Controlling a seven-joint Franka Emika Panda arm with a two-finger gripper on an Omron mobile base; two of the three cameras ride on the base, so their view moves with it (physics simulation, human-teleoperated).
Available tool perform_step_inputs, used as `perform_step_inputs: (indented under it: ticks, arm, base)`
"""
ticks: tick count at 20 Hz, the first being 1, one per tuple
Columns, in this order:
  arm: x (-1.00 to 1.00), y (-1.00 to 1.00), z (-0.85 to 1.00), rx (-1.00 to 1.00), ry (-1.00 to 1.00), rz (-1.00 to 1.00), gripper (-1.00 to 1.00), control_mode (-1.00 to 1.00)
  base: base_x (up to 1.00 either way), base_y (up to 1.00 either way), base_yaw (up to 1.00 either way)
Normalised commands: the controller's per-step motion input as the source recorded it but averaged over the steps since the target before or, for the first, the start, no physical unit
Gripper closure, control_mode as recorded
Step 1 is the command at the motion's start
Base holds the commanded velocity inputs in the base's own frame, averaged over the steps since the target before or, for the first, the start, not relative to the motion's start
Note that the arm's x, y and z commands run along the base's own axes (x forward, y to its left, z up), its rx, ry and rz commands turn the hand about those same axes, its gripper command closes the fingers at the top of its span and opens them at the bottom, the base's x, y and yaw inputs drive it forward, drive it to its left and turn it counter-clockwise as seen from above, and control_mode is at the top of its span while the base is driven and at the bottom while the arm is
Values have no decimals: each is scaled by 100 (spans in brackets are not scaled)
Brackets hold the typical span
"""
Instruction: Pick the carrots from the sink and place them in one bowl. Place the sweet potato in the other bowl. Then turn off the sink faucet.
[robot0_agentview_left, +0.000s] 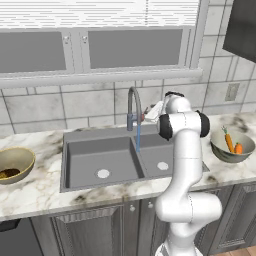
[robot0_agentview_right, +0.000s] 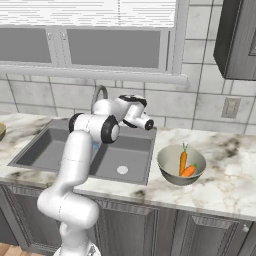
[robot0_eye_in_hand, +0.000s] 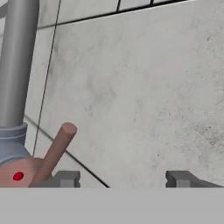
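I am holding my gripper (robot0_eye_in_hand: 118, 178) open beside the tall grey gooseneck faucet (robot0_eye_in_hand: 17, 65), whose short reddish-brown lever (robot0_eye_in_hand: 54, 151) is slanting just beyond my left fingertip (water is running into the sink).

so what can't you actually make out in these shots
- Sweet potato: left base view, a dark lump in the tan-gold bowl, too small to identify surely.
- Faucet: right base view, mostly hidden behind the arm.
- Gripper: hand view, open; contact with the lever unclear.
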Motion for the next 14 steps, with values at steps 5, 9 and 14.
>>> perform_step_inputs:
  ticks: [5, 9, 14]
  arm:
    - [30, 58, 100, 0, 0, 0, -100, -100]
    - [50, 62, 100, 0, 0, 0, -100, -100]
    - [23, 96, 100, -6, -3, 0, -100, -100]
  base:
    - [0, 0, 0]
    - [0, 0, 0]
    - [0, 0, 0]
